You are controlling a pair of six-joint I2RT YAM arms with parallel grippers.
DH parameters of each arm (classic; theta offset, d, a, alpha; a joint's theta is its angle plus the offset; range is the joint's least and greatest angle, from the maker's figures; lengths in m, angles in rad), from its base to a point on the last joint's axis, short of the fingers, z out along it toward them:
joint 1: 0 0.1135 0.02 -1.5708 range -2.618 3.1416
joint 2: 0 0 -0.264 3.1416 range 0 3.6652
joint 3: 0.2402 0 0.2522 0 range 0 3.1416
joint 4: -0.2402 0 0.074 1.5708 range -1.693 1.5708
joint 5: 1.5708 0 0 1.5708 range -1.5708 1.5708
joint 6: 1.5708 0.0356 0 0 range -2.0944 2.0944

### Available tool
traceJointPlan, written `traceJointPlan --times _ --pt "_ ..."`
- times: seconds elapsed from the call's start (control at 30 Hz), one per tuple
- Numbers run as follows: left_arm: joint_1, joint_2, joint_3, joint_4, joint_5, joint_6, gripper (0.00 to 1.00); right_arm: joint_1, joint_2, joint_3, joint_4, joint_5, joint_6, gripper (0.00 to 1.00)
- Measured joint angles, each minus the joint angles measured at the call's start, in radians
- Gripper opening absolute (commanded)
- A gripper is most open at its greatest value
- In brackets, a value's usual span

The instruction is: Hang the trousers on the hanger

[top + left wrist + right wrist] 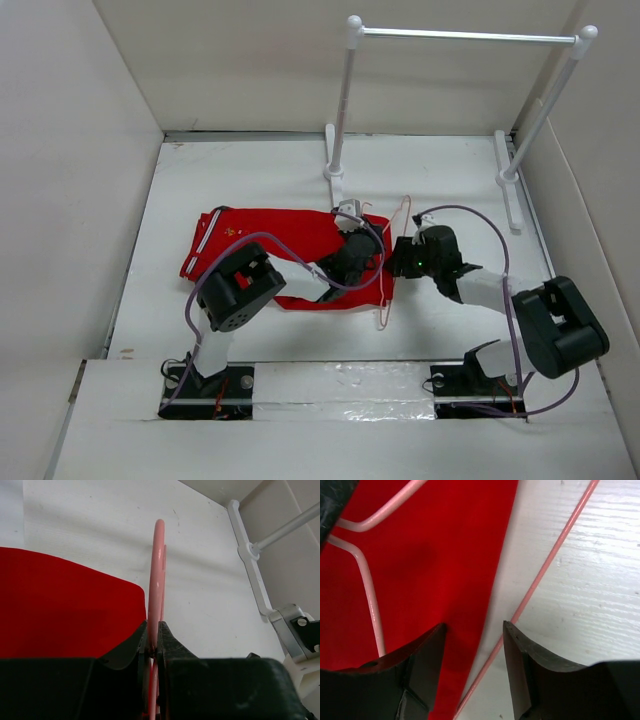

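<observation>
Pinching the thin pale pink wire hanger (pixel 158 565), your left gripper (pixel 153 639) steadies it. The bright red cloth trousers (pixel 270 235) lie flat in front of the white-posted rack (pixel 345 100). Your right gripper (pixel 473 628), jaws spread, straddles trouser edge and wire; close on cloth only, I judge.

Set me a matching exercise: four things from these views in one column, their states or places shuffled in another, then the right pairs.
Things:
1. left gripper
2. right gripper
3. trousers
4. rack

States or places:
A. standing at the far end of the table
B. open, over a red cloth edge
C. shut on the hanger
D. lying on the table

Pairs: 1-C, 2-B, 3-D, 4-A
</observation>
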Motion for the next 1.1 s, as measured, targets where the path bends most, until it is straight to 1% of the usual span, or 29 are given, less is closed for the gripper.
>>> traceJointPlan --times 0.13,0.2,0.23,0.3,0.33,0.4,0.43,0.53,0.63,0.7,0.8,0.93,1.0,1.1 --pt "0.001 0.006 -0.001 0.011 0.003 0.000 0.00 -0.004 0.058 0.005 0.062 -0.027 0.014 0.54" --pt "0.001 0.007 -0.001 0.013 0.005 0.001 0.00 -0.007 0.080 0.008 0.090 -0.045 0.020 0.52" --pt "0.001 0.007 -0.001 0.016 0.006 0.001 0.00 -0.008 0.089 0.010 0.101 -0.050 0.023 0.48" --pt "0.001 0.009 -0.002 0.019 0.005 0.005 0.00 -0.009 0.103 0.014 0.113 -0.064 0.027 0.43" --pt "0.001 0.010 -0.005 0.025 0.006 0.007 0.00 -0.009 0.108 0.015 0.116 -0.069 0.029 0.37" --pt "0.001 0.010 -0.022 0.051 0.006 0.017 0.00 -0.014 0.114 0.019 0.117 -0.082 0.030 0.35" --pt "0.001 0.010 -0.031 0.061 0.006 0.021 0.00 -0.021 0.115 0.021 0.117 -0.090 0.029 0.19" --pt "0.003 0.010 -0.044 0.081 0.005 0.029 0.00 -0.047 0.115 0.022 0.116 -0.132 0.025 0.00" --pt "0.009 0.010 -0.054 0.099 0.005 0.038 0.00 -0.074 0.093 0.021 0.109 -0.175 0.023 0.00" --pt "0.016 0.008 -0.070 0.115 0.006 0.041 0.00 -0.094 0.040 0.008 0.102 -0.196 0.023 0.00" --pt "0.034 0.003 -0.101 0.139 0.007 0.046 0.00 -0.130 -0.089 -0.015 0.060 -0.206 0.021 0.00" --pt "0.056 -0.042 -0.150 0.166 0.003 0.066 0.00 -0.181 -0.256 -0.026 -0.016 -0.206 0.011 0.00" --pt "0.064 -0.062 -0.172 0.172 -0.005 0.077 0.00 -0.209 -0.296 -0.026 -0.049 -0.206 0.005 0.00" --pt "0.074 -0.093 -0.211 0.175 -0.006 0.083 0.00 -0.232 -0.310 -0.027 -0.096 -0.213 -0.001 0.00"
